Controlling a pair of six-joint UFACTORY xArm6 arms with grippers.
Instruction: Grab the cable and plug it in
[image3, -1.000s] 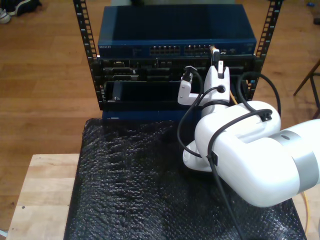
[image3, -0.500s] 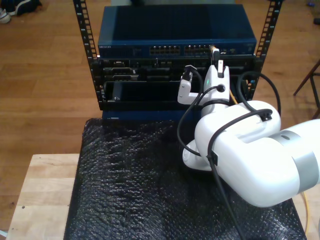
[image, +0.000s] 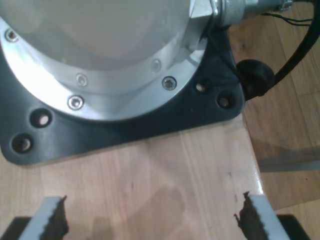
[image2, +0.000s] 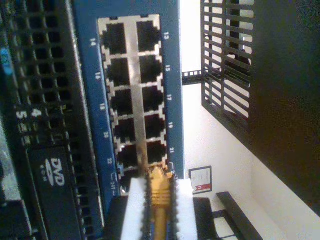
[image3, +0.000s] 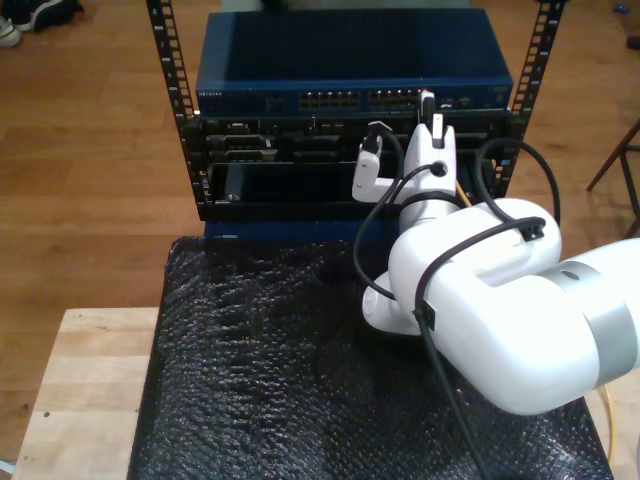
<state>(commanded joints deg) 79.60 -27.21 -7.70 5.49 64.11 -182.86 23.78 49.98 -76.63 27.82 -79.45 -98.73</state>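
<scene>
Orange cable (image2: 159, 192) is sitting pinched in my second claw (image2: 158, 210) at the switch (image2: 87, 100); my first claw (image: 150, 220) is hanging open.

Three cameras, two showing the rack
Exterior view looks down over the table (image3: 90, 400) toward the switch (image3: 350, 60); second wrist view faces its ports (image2: 135, 95) closely.

The orange-yellow cable (image2: 159, 200) is being squeezed between the two white fingers (image2: 134, 210) of my second gripper (image2: 159, 212). Its plug end is pointing at the lowest hole in the blue box (image2: 172, 75).
</scene>
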